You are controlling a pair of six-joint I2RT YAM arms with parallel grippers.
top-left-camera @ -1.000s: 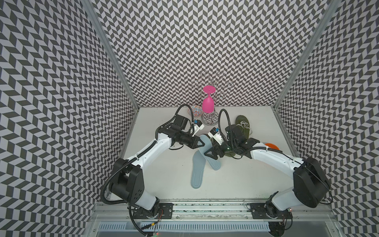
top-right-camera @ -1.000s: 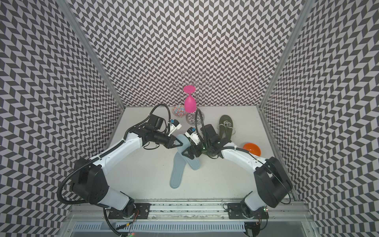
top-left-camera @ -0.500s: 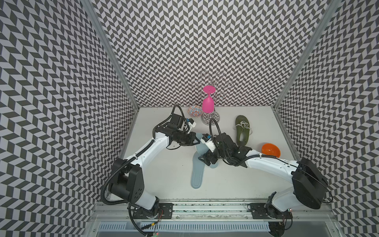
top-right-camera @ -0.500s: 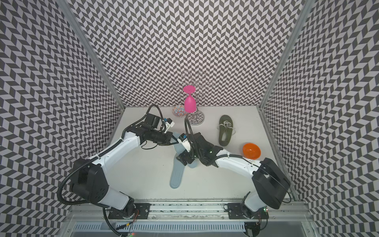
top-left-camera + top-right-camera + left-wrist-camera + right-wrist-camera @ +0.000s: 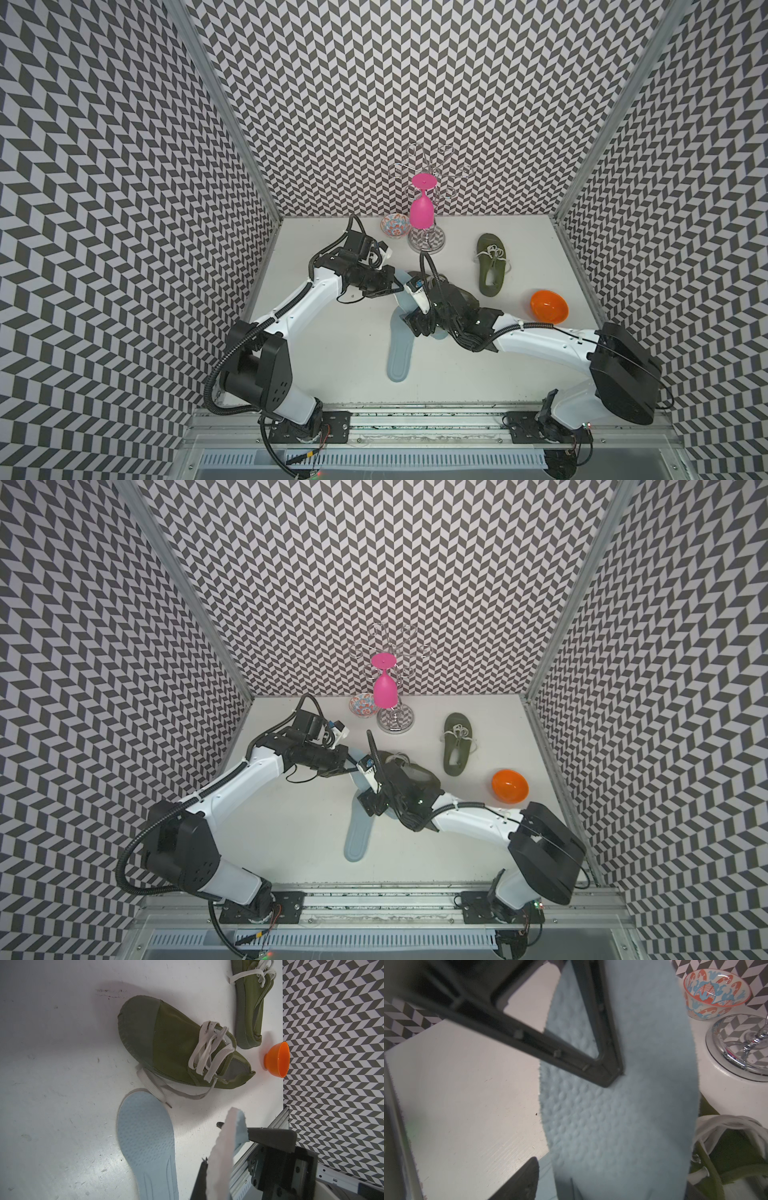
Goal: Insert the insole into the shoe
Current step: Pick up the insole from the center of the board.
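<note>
Chevron walls (image 5: 415, 83) in black and white closed the cell on three sides. They were joined at the corners by aluminium posts (image 5: 231, 120), with a metal rail (image 5: 415, 419) across the front carrying both arm bases. The bench (image 5: 357, 345) was plain matte white, finely scratched. The left wrist view showed a short dark streak near the toe of the olive canvas shoe (image 5: 170, 1047). That shoe sat on its sole mid-bench with its laces loose and trailing, largely hidden under the right arm in both top views.

The left claw (image 5: 226, 1145) was clamped on one end of the pale-blue insole (image 5: 222, 1163), holding it on edge just beside the shoe, not in it. The right claw (image 5: 573, 1119) stood wide apart at the same insole, one finger (image 5: 556, 1053) across its dimpled face; contact could not be told. A second insole (image 5: 399, 353) lay flat nearer the front.

At the back stood a chrome glass rack (image 5: 427, 241) with a pink wine glass (image 5: 420, 212) hanging upside down and a patterned bowl (image 5: 395, 226) beside its base. A second olive shoe (image 5: 491, 266) and an orange bowl (image 5: 548, 309) lay toward the right wall.
</note>
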